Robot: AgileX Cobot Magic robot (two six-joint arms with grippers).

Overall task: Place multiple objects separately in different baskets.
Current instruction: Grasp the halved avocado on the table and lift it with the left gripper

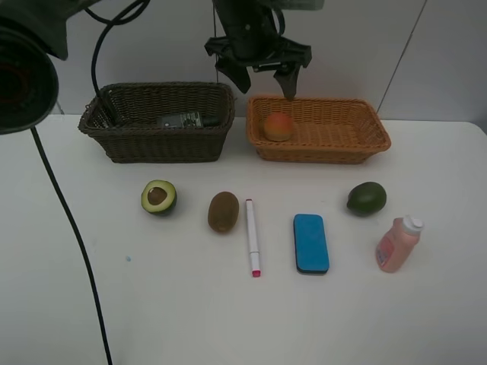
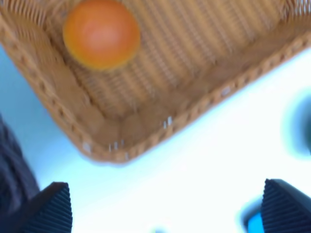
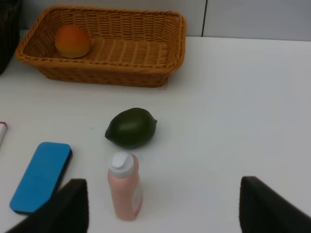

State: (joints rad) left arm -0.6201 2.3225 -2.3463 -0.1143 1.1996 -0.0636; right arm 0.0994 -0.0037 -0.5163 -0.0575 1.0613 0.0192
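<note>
While the left gripper (image 1: 267,90) hangs released above the tan basket (image 1: 319,154), the peach (image 1: 278,126) lies inside. The right gripper (image 3: 165,208) gapes empty, away from it.

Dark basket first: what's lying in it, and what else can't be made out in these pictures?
- High view: the dark basket holds a grey-green item, partly hidden by the front wall and too small to identify.
- Left wrist view: everything is blurred, and a blue thing is cut off by the picture's edge.
- Right wrist view: the marker is cut off by the edge, so only its tip shows.
</note>
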